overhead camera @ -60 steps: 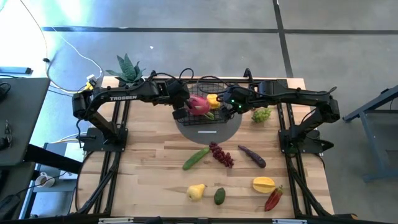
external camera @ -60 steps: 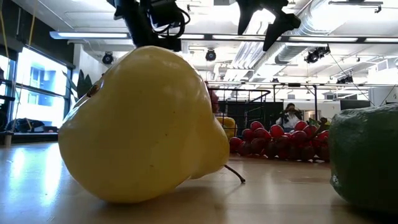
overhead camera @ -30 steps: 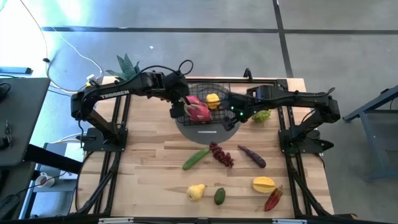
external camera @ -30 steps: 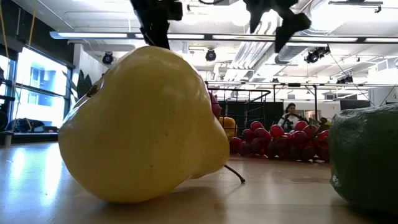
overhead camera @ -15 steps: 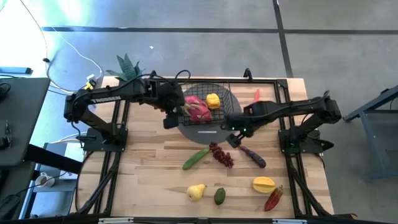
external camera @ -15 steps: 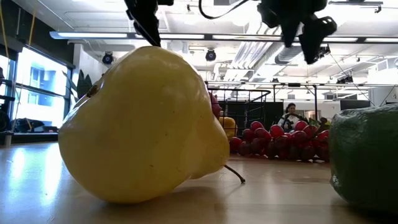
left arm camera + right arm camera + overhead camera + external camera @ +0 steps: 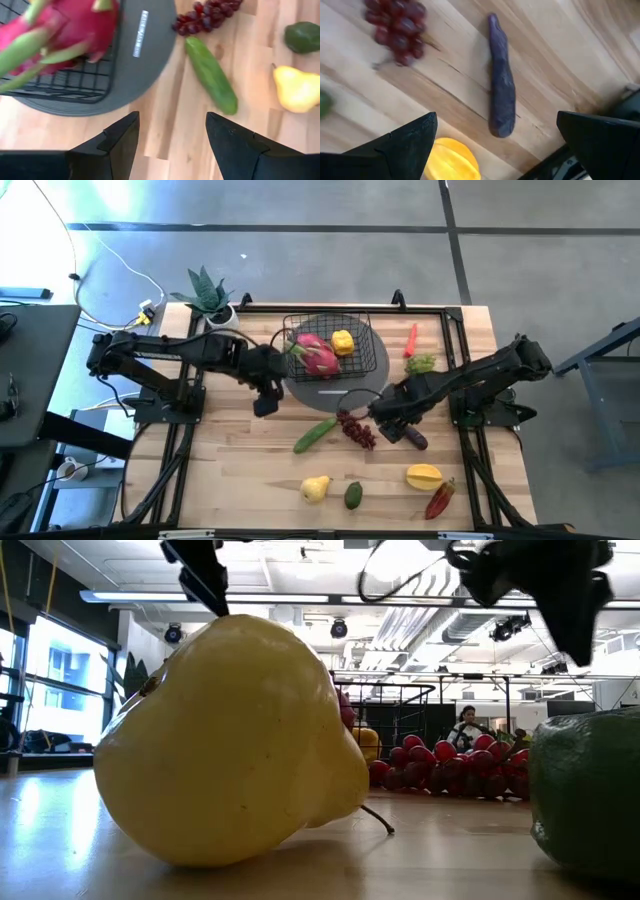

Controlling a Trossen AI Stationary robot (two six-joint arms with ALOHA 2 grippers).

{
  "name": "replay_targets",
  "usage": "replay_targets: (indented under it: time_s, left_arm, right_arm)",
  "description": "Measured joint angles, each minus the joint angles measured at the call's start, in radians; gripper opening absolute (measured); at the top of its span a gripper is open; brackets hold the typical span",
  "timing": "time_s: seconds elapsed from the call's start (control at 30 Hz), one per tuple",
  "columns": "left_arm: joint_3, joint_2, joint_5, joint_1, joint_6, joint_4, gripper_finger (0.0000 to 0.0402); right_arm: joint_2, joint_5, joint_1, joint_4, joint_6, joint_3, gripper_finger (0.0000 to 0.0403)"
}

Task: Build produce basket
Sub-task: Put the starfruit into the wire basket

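The black wire-mesh basket (image 7: 330, 345) stands on a round grey mat (image 7: 340, 385) and holds a pink dragon fruit (image 7: 315, 355) and a yellow fruit (image 7: 342, 341). My left gripper (image 7: 265, 398) is open and empty, just off the mat's left near side. The left wrist view (image 7: 172, 145) shows the dragon fruit (image 7: 65, 30) and the cucumber (image 7: 210, 75) ahead of it. My right gripper (image 7: 385, 420) is open and empty above the table, over a long dark purple vegetable (image 7: 501, 100) that lies flat on the wood, with purple grapes (image 7: 395, 30) beside it.
On the near half of the table lie the cucumber (image 7: 315, 434), purple grapes (image 7: 355, 428), pear (image 7: 316, 488), avocado (image 7: 353, 495), starfruit (image 7: 424, 476) and a red pepper (image 7: 440, 498). A red chilli (image 7: 411, 338) and green grapes (image 7: 421, 363) lie right of the basket. A potted plant (image 7: 205, 290) stands far left.
My left gripper has drawn back from the basket toward the table's left and near edges; the dragon fruit stays in the basket. My right gripper has swung from beside the basket's right side toward the near edge, to above the purple vegetable.
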Motion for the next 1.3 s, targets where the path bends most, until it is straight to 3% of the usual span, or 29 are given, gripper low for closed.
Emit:
replay_targets:
  time_s: [0.2,0.47,0.93,1.3]
  left_arm:
    - [0.0,-0.002,-0.013,-0.073,-0.051,0.005,0.0216]
    - [0.0,-0.002,-0.071,-0.128,-0.09,0.004,0.0216]
    - [0.0,-0.002,-0.082,-0.186,-0.106,0.002,0.0216]
    - [0.0,-0.002,-0.082,-0.192,-0.136,0.003,0.0216]
  right_arm:
    - [-0.001,0.054,0.04,-0.065,0.047,-0.061,0.0392]
    - [-0.009,0.048,0.095,-0.076,0.044,-0.075,0.0391]
    - [-0.009,-0.177,0.313,0.092,0.045,-0.075,0.0369]
    - [-0.009,-0.162,0.473,0.166,0.019,-0.075,0.0369]
